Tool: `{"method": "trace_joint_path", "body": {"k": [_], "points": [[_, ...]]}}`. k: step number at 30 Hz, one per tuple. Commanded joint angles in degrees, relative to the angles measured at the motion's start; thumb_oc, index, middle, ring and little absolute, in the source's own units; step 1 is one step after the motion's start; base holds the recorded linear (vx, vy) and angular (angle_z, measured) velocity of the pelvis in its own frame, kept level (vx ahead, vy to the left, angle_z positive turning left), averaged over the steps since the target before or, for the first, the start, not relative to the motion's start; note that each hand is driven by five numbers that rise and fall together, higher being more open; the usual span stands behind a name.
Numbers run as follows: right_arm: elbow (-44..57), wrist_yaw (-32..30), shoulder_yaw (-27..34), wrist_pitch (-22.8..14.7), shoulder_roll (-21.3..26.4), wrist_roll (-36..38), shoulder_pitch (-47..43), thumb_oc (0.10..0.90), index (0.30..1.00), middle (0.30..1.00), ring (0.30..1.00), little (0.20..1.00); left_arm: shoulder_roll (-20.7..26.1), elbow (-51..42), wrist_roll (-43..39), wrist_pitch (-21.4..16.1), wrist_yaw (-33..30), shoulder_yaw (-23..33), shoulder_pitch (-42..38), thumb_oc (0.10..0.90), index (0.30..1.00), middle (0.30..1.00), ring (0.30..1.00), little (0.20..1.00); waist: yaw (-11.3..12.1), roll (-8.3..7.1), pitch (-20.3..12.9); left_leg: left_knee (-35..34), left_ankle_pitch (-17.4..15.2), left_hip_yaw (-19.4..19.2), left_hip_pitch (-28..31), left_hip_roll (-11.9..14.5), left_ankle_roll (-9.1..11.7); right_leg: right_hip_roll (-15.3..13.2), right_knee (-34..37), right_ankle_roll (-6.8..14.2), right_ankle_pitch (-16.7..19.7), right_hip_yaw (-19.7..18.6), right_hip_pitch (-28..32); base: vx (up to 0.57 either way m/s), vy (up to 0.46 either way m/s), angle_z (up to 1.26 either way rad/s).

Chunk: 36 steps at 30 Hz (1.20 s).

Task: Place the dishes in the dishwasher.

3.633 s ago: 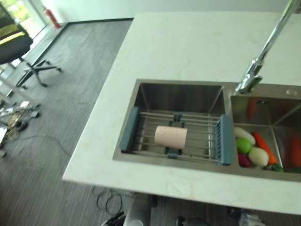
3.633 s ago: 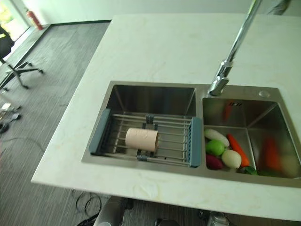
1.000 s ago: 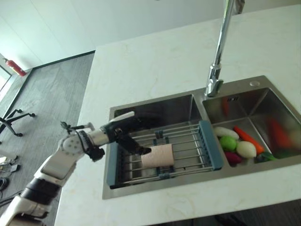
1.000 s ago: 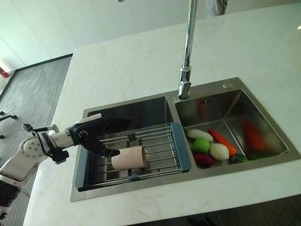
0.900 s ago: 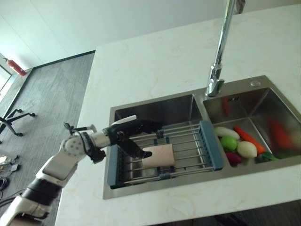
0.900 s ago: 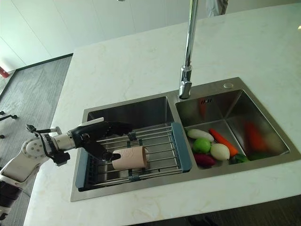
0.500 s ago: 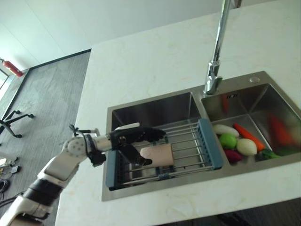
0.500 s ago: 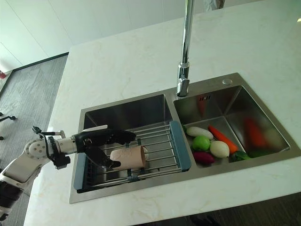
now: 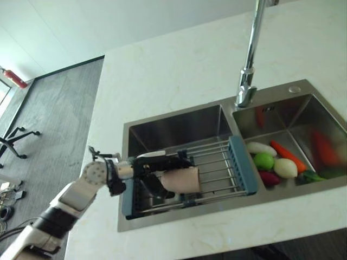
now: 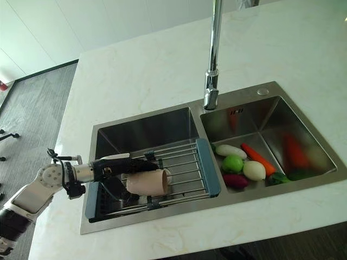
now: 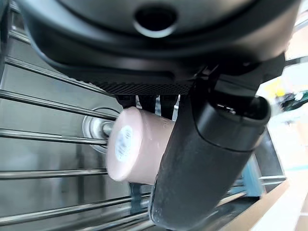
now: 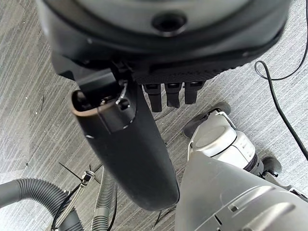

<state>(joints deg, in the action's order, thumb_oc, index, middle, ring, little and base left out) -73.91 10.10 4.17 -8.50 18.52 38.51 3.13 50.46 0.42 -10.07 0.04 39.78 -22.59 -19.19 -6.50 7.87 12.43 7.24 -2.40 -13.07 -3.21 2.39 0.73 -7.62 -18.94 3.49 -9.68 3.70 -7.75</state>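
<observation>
The pink cup (image 10: 147, 183) lies on its side on the wire drying rack (image 10: 190, 162) that spans the left basin of the steel sink (image 10: 146, 127), set into the white counter (image 10: 152, 70) near its front left corner. The rack's blue end pieces rest on the basin's edges, so the cup sits up at rim height, which makes it easy to reach from the side.

The left hand (image 10: 116, 165) reaches in over the basin's left edge. Its fingers stretch along the far side of the cup and its thumb (image 11: 202, 163) lies against the near side, so the cup sits between them. The left wrist view shows the thumb pressed along the cup's wall and the cup's flat base turned toward the palm; the hand looks to be closing round the cup in a side grasp, though the cup is not yet lifted off the bars.

The right hand (image 12: 168, 91) hangs low beside the robot over the grey floor (image 12: 29, 96), fingers open and holding nothing.

In the right basin, well apart from the cup, lies a heap of vegetables (image 10: 246, 165) beneath the tall faucet (image 10: 213, 59).
</observation>
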Motion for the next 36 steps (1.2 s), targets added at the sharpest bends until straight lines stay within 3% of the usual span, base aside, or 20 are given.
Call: {"method": "trace_joint_path", "body": {"k": [1,13,14,15,21,27,34,36], "points": [[3.14,0.44,0.69,-1.85,1.08,1.36,0.02,0.800,0.900,0.900,0.900,0.900,-0.74,1.39,8.69,-4.31,-7.28,2.19,-5.69,0.800,0.900,0.900,0.900,0.900,-1.55,-0.99,-1.18,9.94,-13.50,3.67,-1.39,0.53,-0.79,-2.04,1.75,5.31,-0.16,-2.62,-1.31,0.00,0.000,0.00],[3.94,0.13,-0.89,-1.69,1.34,0.54,-0.70,0.800,0.900,0.900,0.900,0.900,-11.84,8.36,19.13,-3.92,-16.12,-6.86,-8.80,0.800,0.900,0.900,0.900,0.900,-4.17,-0.61,0.87,9.94,-13.50,2.24,-1.69,0.64,-0.77,-2.08,1.75,5.23,0.06,-3.45,-2.24,0.00,0.001,-0.02],[4.09,0.05,-1.02,-1.62,1.44,0.55,-0.81,0.800,0.900,0.900,0.900,0.900,-12.61,9.02,20.11,-3.60,-16.13,-7.63,-8.99,0.482,0.422,0.422,0.422,0.422,-4.36,-0.58,1.01,9.94,-13.50,2.15,-1.72,0.62,-0.77,-2.08,1.75,5.22,0.06,-3.55,-2.32,0.00,0.000,0.00],[3.96,0.14,-1.03,-1.75,1.49,0.45,-0.90,0.800,0.900,0.900,0.900,0.900,-13.06,9.38,20.40,-3.26,-16.27,-8.28,-9.20,0.403,0.305,0.305,0.305,0.305,-4.51,-0.54,1.10,9.94,-13.48,2.08,-1.74,0.64,-0.74,-2.08,1.75,5.25,0.07,-3.63,-2.36,0.00,0.000,0.00],[4.36,-0.07,-1.42,-2.12,1.91,0.60,-1.51,0.800,0.900,0.900,0.900,0.900,-14.62,10.26,23.91,-4.98,-15.51,-11.73,-10.51,0.400,0.300,0.300,0.300,0.300,-5.25,-0.20,1.85,9.94,-13.34,1.86,-1.97,0.58,-0.62,-2.16,1.75,5.30,0.13,-3.85,-2.71,0.00,0.002,0.01],[3.92,-0.21,-1.33,-2.62,1.81,-0.01,-1.59,0.800,0.900,0.900,0.900,0.900,-14.94,10.31,21.21,-6.52,-23.98,-10.81,-10.28,0.400,0.300,0.300,0.300,0.300,-4.94,-0.23,1.67,9.94,-13.33,1.94,-1.83,0.63,-0.49,-2.19,1.75,5.17,-0.11,-3.75,-2.38,0.00,0.014,-0.04],[3.97,-0.93,-1.33,-3.00,0.37,-0.06,-1.29,0.800,0.900,0.900,0.900,0.900,-12.37,5.88,21.76,-12.09,-34.67,-3.22,-7.97,0.400,0.300,0.300,0.300,0.300,-2.71,-1.16,0.95,9.94,-13.21,3.24,-1.86,0.66,-0.57,-2.35,1.75,4.68,-0.54,-2.44,-1.54,-0.01,-0.020,0.01],[4.06,-1.19,-1.45,-3.24,-0.81,-0.16,-0.88,0.800,0.900,0.900,0.900,0.900,-9.39,1.94,20.69,-16.61,-41.80,3.85,-5.01,0.400,0.300,0.300,0.300,0.300,-0.84,-1.89,0.23,9.94,-13.07,4.35,-1.92,0.98,-0.51,-2.28,1.75,4.24,-1.24,-1.11,-0.67,-0.02,-0.118,0.13]]}}
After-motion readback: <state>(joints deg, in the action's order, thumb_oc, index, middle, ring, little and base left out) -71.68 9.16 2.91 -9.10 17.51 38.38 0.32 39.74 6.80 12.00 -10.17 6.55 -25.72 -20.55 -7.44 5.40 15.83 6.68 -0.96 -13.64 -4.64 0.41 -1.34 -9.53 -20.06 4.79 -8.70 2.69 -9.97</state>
